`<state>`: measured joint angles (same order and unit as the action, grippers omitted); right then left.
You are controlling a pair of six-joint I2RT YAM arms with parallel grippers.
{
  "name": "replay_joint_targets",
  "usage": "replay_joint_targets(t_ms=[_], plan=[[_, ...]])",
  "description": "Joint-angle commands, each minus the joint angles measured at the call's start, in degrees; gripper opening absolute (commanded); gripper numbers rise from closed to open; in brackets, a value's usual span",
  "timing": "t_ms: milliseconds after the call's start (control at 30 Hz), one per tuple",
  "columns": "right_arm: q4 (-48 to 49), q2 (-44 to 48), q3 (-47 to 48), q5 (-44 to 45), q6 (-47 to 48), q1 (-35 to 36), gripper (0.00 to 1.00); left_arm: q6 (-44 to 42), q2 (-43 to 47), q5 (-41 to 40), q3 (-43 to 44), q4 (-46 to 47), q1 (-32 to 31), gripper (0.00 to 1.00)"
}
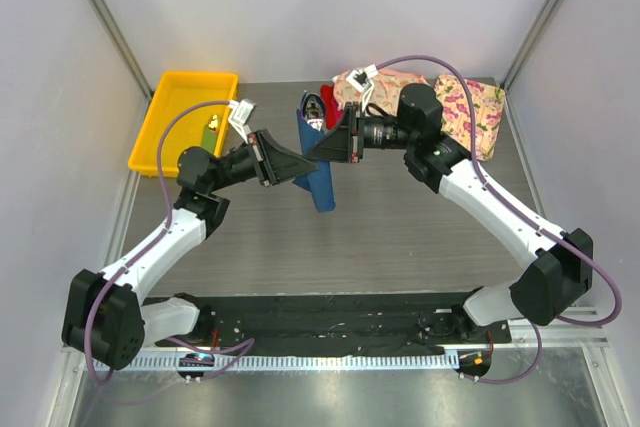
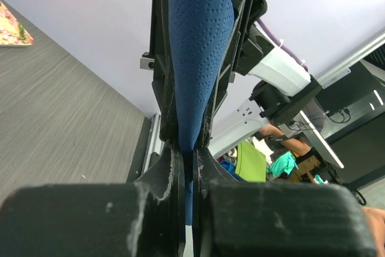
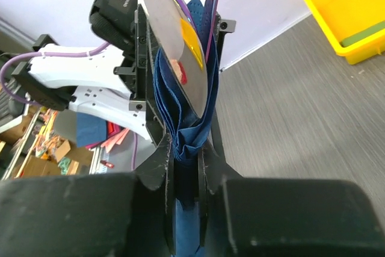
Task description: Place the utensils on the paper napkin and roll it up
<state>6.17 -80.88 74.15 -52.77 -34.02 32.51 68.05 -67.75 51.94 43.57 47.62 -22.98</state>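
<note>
Napkin: a thin dark blue paper sheet with a fine dimpled surface is bunched into a long, loose roll and held off the table between the two arms, near mid-table.
Utensils: the utensils are tucked in the roll's folds; a shiny silver spoon head and slim purple and pink handle edges are seen, though the number of pieces cannot be told.
Surroundings: a yellow plastic tray is set at the far left with a flat green strip in it; floral cloths and a red cloth are piled beyond the roll.
Obstruction: each wrist view is largely filled by the roll and the opposite gripper.
Left gripper: the left gripper is clenched on the napkin, its jaws nearly touching.
Right gripper: the right gripper is pinched on the napkin's gathered folds.
</note>
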Motion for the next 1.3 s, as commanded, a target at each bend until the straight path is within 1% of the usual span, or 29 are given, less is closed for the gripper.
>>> replay_joint_targets(t_ms=[0, 33, 67, 100, 133, 200, 233, 367, 700, 867, 933, 967, 1000, 1067, 1100, 1167, 1267], plan=[[-4.8, 2.7, 1.0, 7.0, 3.3, 0.5, 0.01, -3.1, 1.1, -1.6, 0.7, 1.0, -0.1, 0.09], [-5.4, 2.8, 1.1, 8.0, 4.6, 0.6, 0.01, -3.4, 1.4, -1.7, 0.6, 0.1, -0.2, 0.15], [-5.8, 3.1, 1.3, 9.9, 5.0, 0.5, 0.01, -3.9, 1.8, -1.8, 0.5, -0.9, -0.2, 0.24], [-5.7, 3.4, 1.3, 10.5, 5.4, 0.7, 0.01, -4.7, 2.0, -2.0, 0.4, -2.5, -0.1, 0.29], [-5.8, 3.6, 1.3, 11.0, 5.5, 0.8, 0.01, -4.9, 2.2, -2.5, 0.1, -3.4, -0.2, 0.39], [-5.6, 4.3, 0.9, 12.7, 5.5, 1.0, 0.01, -5.1, 2.1, -3.1, -0.2, -4.4, -0.1, 0.42], [-5.3, 4.4, 0.7, 13.1, 5.5, 1.1, 0.01, -5.2, 2.1, -3.6, -0.2, -4.9, -0.2, 0.47], [-2.9, 5.0, -0.5, 14.1, 4.3, 1.5, 0.01, -5.1, 1.5, -4.5, -0.3, -5.4, -0.3, 0.51], [3.6, 5.0, -1.6, 10.1, -1.0, 2.1, 0.01, -5.8, 0.3, -6.1, -2.7, -5.0, -0.8, 0.65], [3.6, 4.7, -1.1, 10.2, -0.7, 2.5, 0.01, -3.5, -0.4, -5.3, -2.8, -1.7, -1.4, 0.66], [2.0, 4.6, -0.9, 11.1, 1.1, 2.6, 0.01, -2.3, -0.3, -4.7, -2.8, 0.0, -1.6, 0.64], [1.6, 4.5, -0.8, 11.8, 1.7, 2.7, 0.01, -1.4, -0.2, -4.5, -2.7, 0.3, -1.9, 0.62], [0.9, 4.7, -0.6, 13.1, 3.4, 2.8, 0.01, -1.2, -0.1, -4.0, -2.7, 0.5, -2.0, 0.59], [-2.7, 4.7, 0.5, 16.8, 5.9, 3.4, 0.01, -0.9, 0.7, -4.0, -3.1, 0.1, -2.1, 0.55], [-3.8, 4.9, 0.7, 18.3, 6.8, 3.6, 0.01, -1.2, 1.0, -4.0, -3.3, -0.6, -2.1, 0.52], [-5.8, 5.1, 1.1, 22.3, 9.6, 4.2, 0.01, -2.0, 2.1, -4.7, -4.0, -3.6, -2.1, 0.49], [-7.8, 5.2, 1.2, 24.5, 11.2, 4.5, 0.01, -3.0, 2.4, -6.2, -4.3, -6.8, -2.1, 0.40]])
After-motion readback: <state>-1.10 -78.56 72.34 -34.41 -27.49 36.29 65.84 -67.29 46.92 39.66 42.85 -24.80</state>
